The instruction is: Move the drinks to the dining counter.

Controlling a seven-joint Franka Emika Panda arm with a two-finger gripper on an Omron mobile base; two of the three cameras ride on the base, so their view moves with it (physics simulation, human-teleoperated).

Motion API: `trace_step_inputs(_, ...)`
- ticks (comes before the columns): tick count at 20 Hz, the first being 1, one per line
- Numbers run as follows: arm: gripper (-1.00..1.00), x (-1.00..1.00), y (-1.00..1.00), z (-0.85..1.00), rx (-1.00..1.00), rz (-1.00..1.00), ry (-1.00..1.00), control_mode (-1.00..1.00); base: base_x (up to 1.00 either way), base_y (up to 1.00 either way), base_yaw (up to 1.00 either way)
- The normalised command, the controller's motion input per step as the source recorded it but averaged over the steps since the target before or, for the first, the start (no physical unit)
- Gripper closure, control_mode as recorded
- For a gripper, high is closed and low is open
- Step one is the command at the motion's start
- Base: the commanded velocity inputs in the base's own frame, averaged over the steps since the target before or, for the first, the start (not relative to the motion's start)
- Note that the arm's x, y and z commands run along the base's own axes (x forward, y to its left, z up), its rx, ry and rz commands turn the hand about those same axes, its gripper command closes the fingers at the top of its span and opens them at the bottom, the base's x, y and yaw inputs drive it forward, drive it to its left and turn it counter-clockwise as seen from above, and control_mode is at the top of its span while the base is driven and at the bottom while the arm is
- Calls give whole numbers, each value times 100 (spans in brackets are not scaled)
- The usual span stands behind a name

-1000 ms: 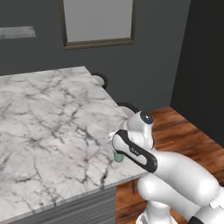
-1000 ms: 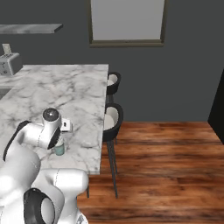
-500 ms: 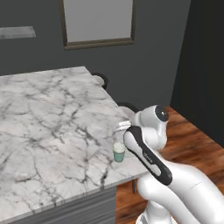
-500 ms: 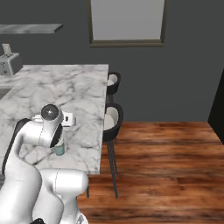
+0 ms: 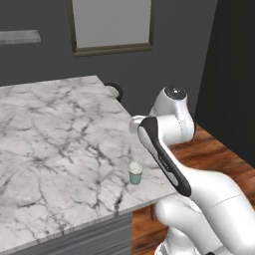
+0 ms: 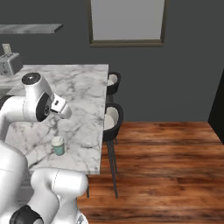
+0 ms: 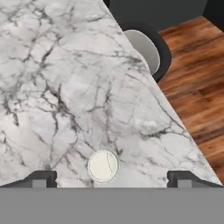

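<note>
The pincer [image 7: 112, 177] stands wide open and holds nothing: in the hand view its two dark fingertips [image 7: 41, 178] rise far apart at the bottom. It hangs above the desk [image 7: 65, 87], looking down on the marble.

Nearest to it, directly below and between the two fingertips, is the teal cup [image 7: 103, 166], seen from above as a round white lid. The cup stands upright on the desk, apart from both fingertips and untouched. From the left base view the same cup [image 5: 135, 173] sits close to the desk's near corner, a little in from the overhanging edge, with the white arm [image 5: 164, 149] bending over beside it. In the right base view the cup [image 6: 57, 145] stands on the marble below and just ahead of the hand, again free of it.

Around the cup the white, grey-veined slab of the desk [image 5: 55, 129] spreads out broadly away from the pincer.

Farther out, past the desk's long edge, a dark stool with a pale seat [image 7: 146, 48] is tucked under the overhang; in the right base view this stool [image 6: 112, 119] stands just beside the desk, and a second stool [image 6: 113, 82] stands behind it. Below and beyond them lies the wooden floor [image 6: 166, 166].

Farthest off is the dark wall with a framed panel [image 6: 127, 22], and a toaster [image 6: 9, 63] sits at the far left.
</note>
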Motion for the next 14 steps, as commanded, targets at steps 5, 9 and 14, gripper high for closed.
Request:
trace_step_inputs(5,-100,-28,-1,94,-2,-18,42,-100,0,0,0)
trace_step_inputs(9,-100,-54,-5,33,0,5,12,-100,0,0,0)
trace_step_inputs(14,-100,-68,0,8,0,20,-7,-100,0,0,0)
